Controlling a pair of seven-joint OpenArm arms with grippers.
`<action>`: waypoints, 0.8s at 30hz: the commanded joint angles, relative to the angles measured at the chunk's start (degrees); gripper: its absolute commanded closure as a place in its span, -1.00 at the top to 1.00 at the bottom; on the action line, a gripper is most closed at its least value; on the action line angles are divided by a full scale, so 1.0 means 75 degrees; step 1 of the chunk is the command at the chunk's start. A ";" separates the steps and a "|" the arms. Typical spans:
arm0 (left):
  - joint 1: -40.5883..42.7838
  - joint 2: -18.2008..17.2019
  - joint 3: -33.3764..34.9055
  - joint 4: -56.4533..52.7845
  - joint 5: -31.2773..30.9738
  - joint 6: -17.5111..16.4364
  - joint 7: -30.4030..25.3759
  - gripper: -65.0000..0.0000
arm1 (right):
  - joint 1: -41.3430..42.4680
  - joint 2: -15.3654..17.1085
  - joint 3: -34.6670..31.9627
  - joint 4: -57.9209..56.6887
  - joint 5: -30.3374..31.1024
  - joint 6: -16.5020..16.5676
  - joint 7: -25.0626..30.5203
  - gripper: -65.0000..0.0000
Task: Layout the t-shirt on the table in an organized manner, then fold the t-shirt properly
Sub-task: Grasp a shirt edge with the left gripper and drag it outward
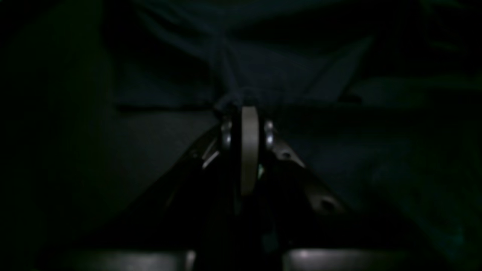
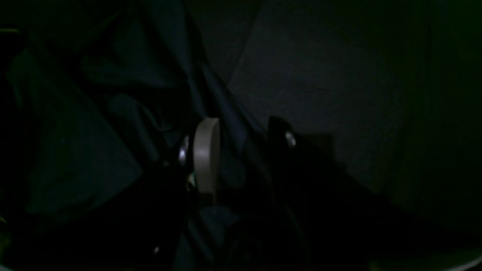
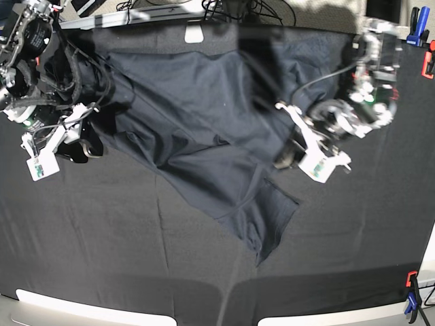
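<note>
Your left gripper is pinching the t-shirt, which is lying rumpled across the far half of the table. Your right gripper is hovering well above the shirt, jaws parted.

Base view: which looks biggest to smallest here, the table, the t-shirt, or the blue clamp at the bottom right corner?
1. The table, filling nearly the whole view.
2. The t-shirt, spread across its middle.
3. The blue clamp, tiny at the corner.
</note>
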 commanded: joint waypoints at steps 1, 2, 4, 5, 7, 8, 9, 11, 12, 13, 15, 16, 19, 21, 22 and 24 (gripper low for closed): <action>-0.0108 -0.0073 -0.0017 0.0306 -0.0058 0.0108 -0.0216 -1.00 | 0.0082 0.0108 0.0041 0.0119 0.0111 0.0045 0.0216 -0.35; -0.0122 -0.0108 -0.0017 0.0455 0.0032 0.0256 -0.0291 -1.00 | 0.0082 0.0108 0.0041 0.0119 0.0108 0.0045 0.0216 -0.35; -0.0181 -0.0140 -0.0026 0.0699 0.0303 0.0711 -0.0306 -1.00 | 0.0082 0.0108 0.0041 0.0119 0.0111 0.0045 0.0216 -0.35; -0.0251 -0.0157 -0.0032 0.0761 0.0434 0.0868 -0.0306 -1.00 | 0.0082 0.0108 0.0041 0.0119 0.0108 0.0045 0.0210 -0.35; -0.0466 -0.0219 -0.0064 0.0772 0.0536 0.1005 -0.0297 -1.00 | 0.0079 0.0108 0.0041 0.0119 0.0108 0.0045 0.0195 -0.35; -0.0586 -0.0256 -0.0076 0.0772 0.0536 0.1072 -0.0294 -1.00 | 0.0079 0.0108 0.0041 0.0119 0.0108 0.0045 0.0175 -0.35; -0.0729 -0.0306 -0.0073 0.0772 0.0536 0.1151 -0.0242 -1.00 | 0.0079 0.0108 0.0038 0.0119 0.0111 0.0045 0.0172 -0.35; -0.1035 -0.0391 -0.0076 0.0772 0.0536 0.1195 -0.0117 -1.00 | 0.0079 0.0108 0.0032 0.0119 0.0111 0.0045 0.0102 -0.35; -0.1183 -0.0434 -0.0073 0.0772 0.0533 0.1221 -0.0015 -1.00 | 0.0079 0.0108 0.0032 0.0119 0.0125 0.0045 0.0050 -0.35; -0.1335 -0.0478 -0.0076 0.0772 0.0533 0.1221 0.0035 -1.00 | 0.0079 0.0108 0.0032 0.0119 0.0184 0.0045 -0.0044 -0.35; -0.1641 -0.0603 -0.0076 0.0772 0.0539 0.1224 0.0128 -1.00 | 0.0079 0.0111 0.0032 0.0119 0.0379 0.0045 -0.0221 -0.35; -0.1778 -0.0664 -0.0090 0.0772 0.0568 0.1224 0.0128 -1.00 | 0.0079 0.0108 0.0032 0.0119 0.0446 0.0045 -0.0274 -0.35; -0.2069 -0.0793 -0.0329 0.0772 0.0962 0.1457 0.0119 -1.00 | 0.0079 0.0108 0.0032 0.0119 0.0571 0.0045 -0.0283 -0.35; -0.2224 -0.0912 -0.0592 0.0769 0.0956 0.1775 0.0082 -1.00 | 0.0079 0.0108 0.0032 0.0119 0.0568 0.0045 -0.0280 -0.35; -0.2334 -0.0991 -0.0726 0.0761 0.0935 0.1848 0.0017 -1.00 | 0.0079 0.0108 0.0032 0.0119 0.0568 0.0045 -0.0280 -0.35; -0.2626 -0.1183 -0.0962 0.0708 0.0933 0.1929 -0.0143 -1.00 | 0.0079 0.0108 0.0032 0.0119 0.0568 0.0045 -0.0280 -0.35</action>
